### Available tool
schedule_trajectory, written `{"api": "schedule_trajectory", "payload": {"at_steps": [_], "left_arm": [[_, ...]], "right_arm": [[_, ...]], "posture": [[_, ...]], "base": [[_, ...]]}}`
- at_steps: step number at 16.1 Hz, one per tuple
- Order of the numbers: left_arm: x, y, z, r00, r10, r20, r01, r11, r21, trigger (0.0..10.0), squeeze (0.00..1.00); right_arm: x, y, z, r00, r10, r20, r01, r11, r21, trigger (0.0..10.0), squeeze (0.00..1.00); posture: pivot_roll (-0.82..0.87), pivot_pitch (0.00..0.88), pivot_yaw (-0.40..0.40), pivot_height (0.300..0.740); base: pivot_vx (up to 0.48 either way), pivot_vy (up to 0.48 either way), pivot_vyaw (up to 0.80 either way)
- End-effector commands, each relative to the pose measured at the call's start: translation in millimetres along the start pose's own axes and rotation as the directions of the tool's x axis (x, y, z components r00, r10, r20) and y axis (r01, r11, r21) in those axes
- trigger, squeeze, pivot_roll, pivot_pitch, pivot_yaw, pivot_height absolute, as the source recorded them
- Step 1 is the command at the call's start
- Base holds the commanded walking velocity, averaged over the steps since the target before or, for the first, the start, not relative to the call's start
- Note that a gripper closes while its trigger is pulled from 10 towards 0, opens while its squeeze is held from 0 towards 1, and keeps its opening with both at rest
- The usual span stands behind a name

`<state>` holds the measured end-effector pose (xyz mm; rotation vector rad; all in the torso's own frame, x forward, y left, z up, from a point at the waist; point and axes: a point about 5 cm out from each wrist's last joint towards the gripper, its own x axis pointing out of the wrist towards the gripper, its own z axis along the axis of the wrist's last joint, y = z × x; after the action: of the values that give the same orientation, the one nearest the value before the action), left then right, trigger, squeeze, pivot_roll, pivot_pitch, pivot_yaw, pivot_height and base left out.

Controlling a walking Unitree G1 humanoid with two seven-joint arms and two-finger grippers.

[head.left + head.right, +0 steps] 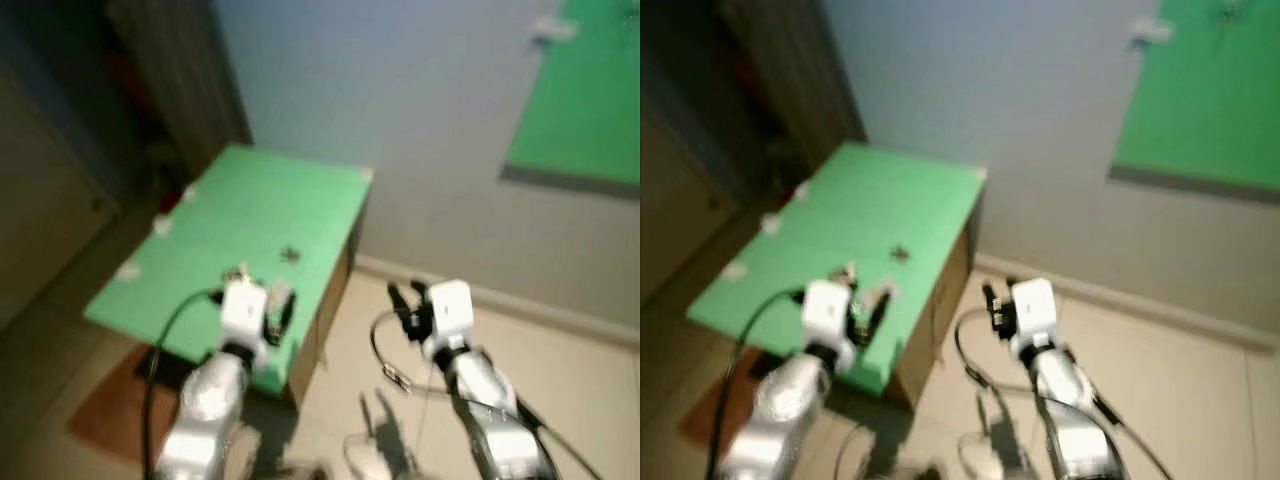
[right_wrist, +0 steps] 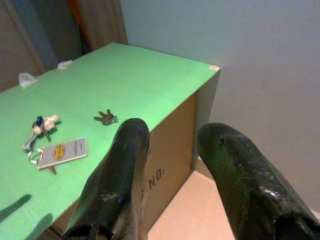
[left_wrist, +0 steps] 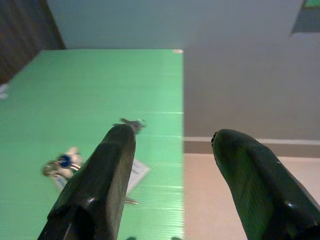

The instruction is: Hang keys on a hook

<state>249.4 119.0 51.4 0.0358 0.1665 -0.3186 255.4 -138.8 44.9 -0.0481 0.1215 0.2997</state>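
The keys lie loose on the green worktop, so nothing's been picked up and the hanging is all still to come. There's a second bunch with a blue tag further along, next to a white card. The left hand hovers over the near edge of the worktop, fingers spread apart and empty, the small keys just ahead of its tips. The right hand sits off the worktop's corner, over the floor, fingers parted too, holding nothing. High on the wall to the right hangs a green board; whether it carries a hook, too blurred to say.
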Motion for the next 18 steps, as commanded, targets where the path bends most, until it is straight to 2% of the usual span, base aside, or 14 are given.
{"api": "schedule_trajectory", "payload": {"at_steps": [1,2,10,18], "left_arm": [[1.7,2.0,4,1.000,0.012,0.005,-0.012,1.000,0.021,10.0,0.00],[3.2,4.8,4,0.998,0.062,0.007,-0.062,0.998,-0.030,10.0,0.00],[8.0,20.8,8,0.977,0.213,0.006,-0.212,0.975,-0.063,10.0,0.00],[8.5,22.3,6,0.974,0.228,0.002,-0.227,0.971,-0.078,10.0,0.00]], "right_arm": [[0.5,2.7,-3,1.000,0.003,-0.021,-0.003,1.000,0.008,10.0,0.00],[0.7,3.3,-2,1.000,0.003,-0.016,-0.003,1.000,0.011,10.0,0.00],[0.5,6.3,-4,0.999,0.023,-0.023,-0.023,1.000,0.015,10.0,0.00],[0.2,7.3,-5,0.999,0.040,-0.023,-0.040,0.999,0.006,10.0,0.00]], "posture": [[-0.18,0.073,0.105,0.732],[-0.18,0.076,0.105,0.732],[-0.18,0.063,0.102,0.732],[-0.18,0.035,0.097,0.732]], "base": [[0.000,-0.469,0.00],[0.277,-0.390,0.00],[0.325,-0.349,0.00],[0.326,-0.349,0.00]]}}
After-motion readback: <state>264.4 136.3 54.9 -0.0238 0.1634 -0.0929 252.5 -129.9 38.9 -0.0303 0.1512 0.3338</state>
